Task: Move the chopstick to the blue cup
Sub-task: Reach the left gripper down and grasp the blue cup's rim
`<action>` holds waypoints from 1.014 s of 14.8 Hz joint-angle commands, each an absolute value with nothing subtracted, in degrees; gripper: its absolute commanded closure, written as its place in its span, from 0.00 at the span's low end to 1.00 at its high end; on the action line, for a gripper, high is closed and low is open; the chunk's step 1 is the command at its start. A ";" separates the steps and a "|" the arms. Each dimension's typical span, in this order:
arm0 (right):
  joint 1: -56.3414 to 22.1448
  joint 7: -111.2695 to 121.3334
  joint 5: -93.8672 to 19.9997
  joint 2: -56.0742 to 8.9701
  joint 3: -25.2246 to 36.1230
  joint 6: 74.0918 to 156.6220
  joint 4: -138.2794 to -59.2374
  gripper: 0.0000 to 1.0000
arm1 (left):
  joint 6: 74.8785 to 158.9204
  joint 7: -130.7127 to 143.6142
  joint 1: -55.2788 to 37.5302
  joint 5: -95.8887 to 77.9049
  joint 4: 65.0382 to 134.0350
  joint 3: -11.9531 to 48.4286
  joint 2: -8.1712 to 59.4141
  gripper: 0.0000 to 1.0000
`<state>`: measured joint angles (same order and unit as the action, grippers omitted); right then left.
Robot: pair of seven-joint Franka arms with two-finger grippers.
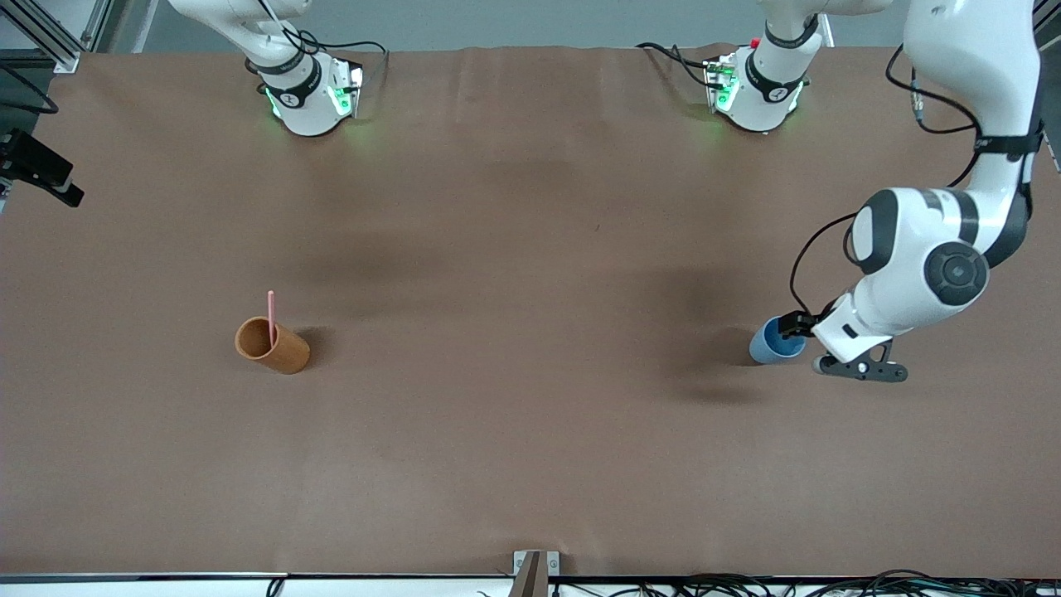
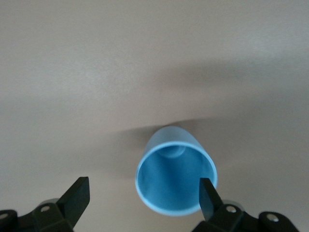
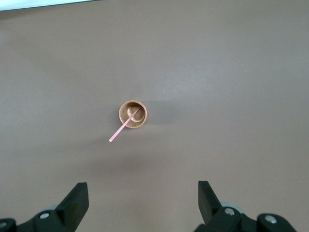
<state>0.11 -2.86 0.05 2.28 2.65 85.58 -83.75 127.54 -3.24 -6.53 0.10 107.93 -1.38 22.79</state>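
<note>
We find the chopstick [image 1: 271, 316] standing in the orange-brown cup [image 1: 272, 347] (tip leaning toward twelve o'clock in the front view) at the right arm's end. The left gripper [image 2: 145, 195], jaws spread and empty, hangs beside the blue cup [image 1: 775, 341]. The right gripper [image 3: 143, 200] hovers high, equally wide.

I count 2 cups on my desk [image 1: 530, 431]: 1 blue cup [image 1: 772, 342] and 1 orange-brown cup [image 1: 272, 346]. There is 1 chopstick [image 1: 271, 315], pale pink, standing in the orange-brown cup. I have 2 arms, each with 1 tool, so 2 tools in all.
</note>
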 commanded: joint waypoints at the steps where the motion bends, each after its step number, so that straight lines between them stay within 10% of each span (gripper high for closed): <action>1: 0.44 -2.29 0.18 1.93 2.46 86.04 -83.41 0.00 | 129.80 -3.08 -6.50 -0.18 107.49 -1.58 24.95 0.09; 5: 0.61 -2.20 0.18 1.93 2.46 86.66 -83.41 0.00 | 132.45 -3.34 -6.50 0.09 109.07 -1.58 25.75 0.90; 15: -1.05 -2.99 0.53 -0.96 2.37 90.96 -84.02 0.00 | 126.85 5.32 -8.43 0.70 102.77 -0.71 23.56 0.99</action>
